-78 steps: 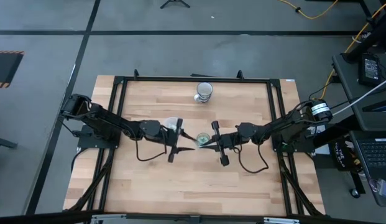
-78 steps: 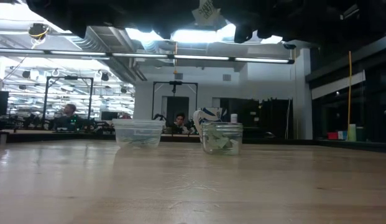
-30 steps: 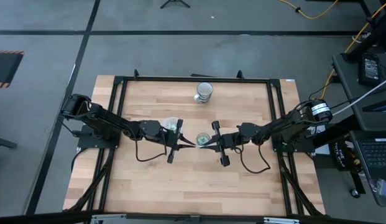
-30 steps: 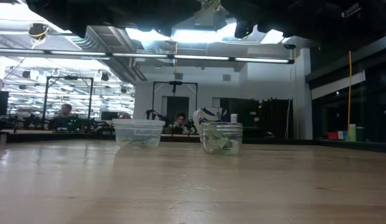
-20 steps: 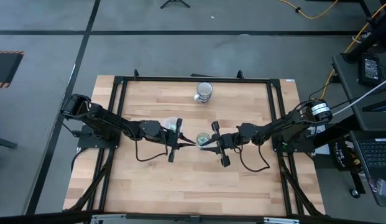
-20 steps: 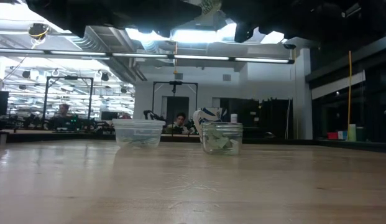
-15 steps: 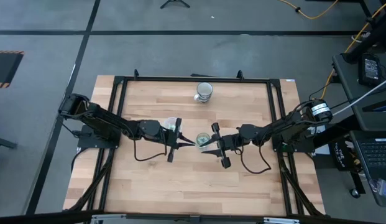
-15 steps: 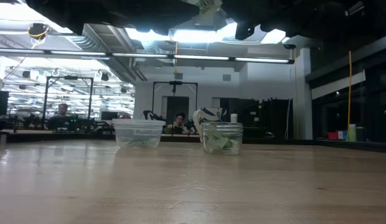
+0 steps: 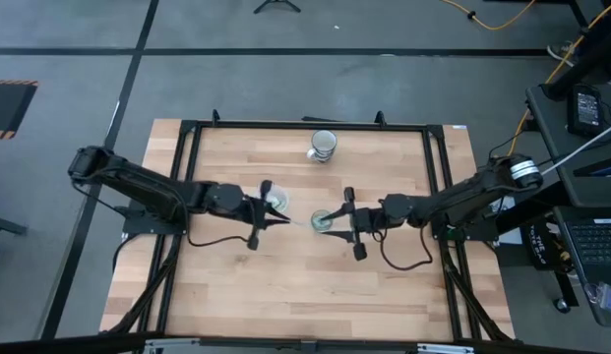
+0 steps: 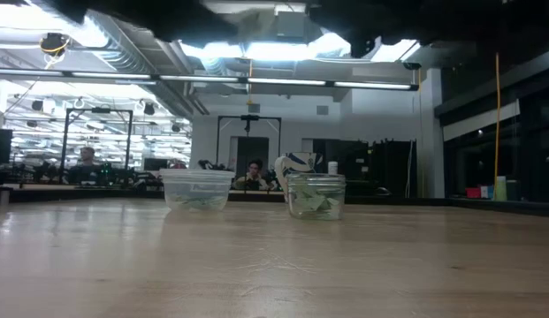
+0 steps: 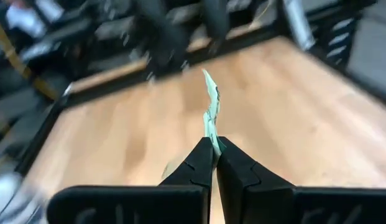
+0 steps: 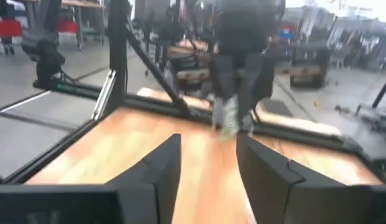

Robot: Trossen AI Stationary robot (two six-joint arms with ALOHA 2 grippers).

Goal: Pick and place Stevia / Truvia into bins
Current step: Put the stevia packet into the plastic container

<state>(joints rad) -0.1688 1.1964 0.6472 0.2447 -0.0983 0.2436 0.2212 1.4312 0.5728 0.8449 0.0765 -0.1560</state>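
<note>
The left end effector [image 11: 212, 149], pinched shut on a green Stevia packet [image 11: 210, 112] over the wider translucent cup [image 9: 276, 201], could drop it onto the bench [image 9: 285, 285] beside that cup, while the right end effector [image 12: 208, 163] hangs open and empty.

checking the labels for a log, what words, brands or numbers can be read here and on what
None can be read.
Green and white packet pinched in the shut left claw: print too blurred.
Packets in the narrow clear cup: too small.
Ribbed cup at the table's far edge: too small to tell.
</note>
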